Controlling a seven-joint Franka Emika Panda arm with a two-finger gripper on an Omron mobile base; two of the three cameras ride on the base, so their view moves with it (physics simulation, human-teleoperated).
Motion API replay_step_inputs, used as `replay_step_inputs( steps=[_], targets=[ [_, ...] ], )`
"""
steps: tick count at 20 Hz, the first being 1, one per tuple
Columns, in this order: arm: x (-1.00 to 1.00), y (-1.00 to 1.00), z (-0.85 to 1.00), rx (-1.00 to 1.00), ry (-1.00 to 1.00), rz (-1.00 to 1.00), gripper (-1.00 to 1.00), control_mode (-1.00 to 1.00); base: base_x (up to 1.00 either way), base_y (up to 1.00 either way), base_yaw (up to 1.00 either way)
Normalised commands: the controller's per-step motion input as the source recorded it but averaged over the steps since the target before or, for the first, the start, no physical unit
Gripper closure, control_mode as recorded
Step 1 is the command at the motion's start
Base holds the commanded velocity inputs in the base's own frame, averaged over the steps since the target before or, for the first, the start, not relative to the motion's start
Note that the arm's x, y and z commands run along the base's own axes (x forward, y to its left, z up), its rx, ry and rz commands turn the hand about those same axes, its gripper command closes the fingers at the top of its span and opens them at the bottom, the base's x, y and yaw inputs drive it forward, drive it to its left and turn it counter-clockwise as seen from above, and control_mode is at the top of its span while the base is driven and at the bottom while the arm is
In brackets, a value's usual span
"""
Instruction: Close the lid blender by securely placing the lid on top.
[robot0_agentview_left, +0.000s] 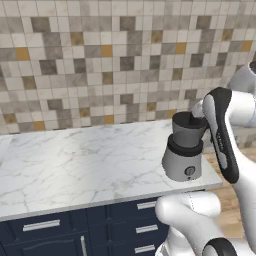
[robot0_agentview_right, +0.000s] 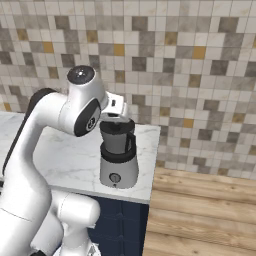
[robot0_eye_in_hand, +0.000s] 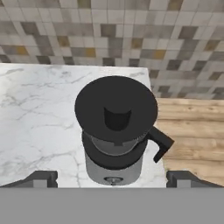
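Note:
The blender (robot0_eye_in_hand: 114, 162) stands near the counter's right end, its silver-grey base with a front knob facing me and its black handle (robot0_eye_in_hand: 160, 142) sticking out to the right. The black round lid (robot0_eye_in_hand: 116, 107) lies flat on top of the jar, its raised knob at the centre. My gripper (robot0_eye_in_hand: 113, 179) hovers above it, open, with its fingertips (robot0_eye_in_hand: 41, 178) spread wide to either side and nothing between them. From the base cameras the blender (robot0_agentview_left: 183, 155) (robot0_agentview_right: 118, 160) shows under my hand (robot0_agentview_right: 116, 107), with the arm partly covering the jar top.
The white marble counter (robot0_agentview_left: 75, 165) stretches left of the blender, and its right edge (robot0_agentview_right: 152, 165) falls just beside the blender. A tiled wall (robot0_agentview_left: 100, 65) rises behind. Wooden floor (robot0_agentview_right: 200, 210) lies to the right, dark blue drawers (robot0_agentview_left: 45, 227) below.

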Motion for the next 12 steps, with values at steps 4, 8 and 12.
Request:
replay_step_inputs(
  steps=[4,8,12],
  targets=[
    [-0.65,0.33,0.18,0.0,-0.21,0.0,-1.0,-1.0,0.0,0.0,0.0],
    [-0.47,0.77,0.07,-0.03,-0.08,0.0,-1.0,-1.0,0.0,0.0,0.0],
    [-0.41,1.0,0.08,-0.08,-0.01,0.0,-1.0,-1.0,0.0,0.0,0.0]
  ],
)
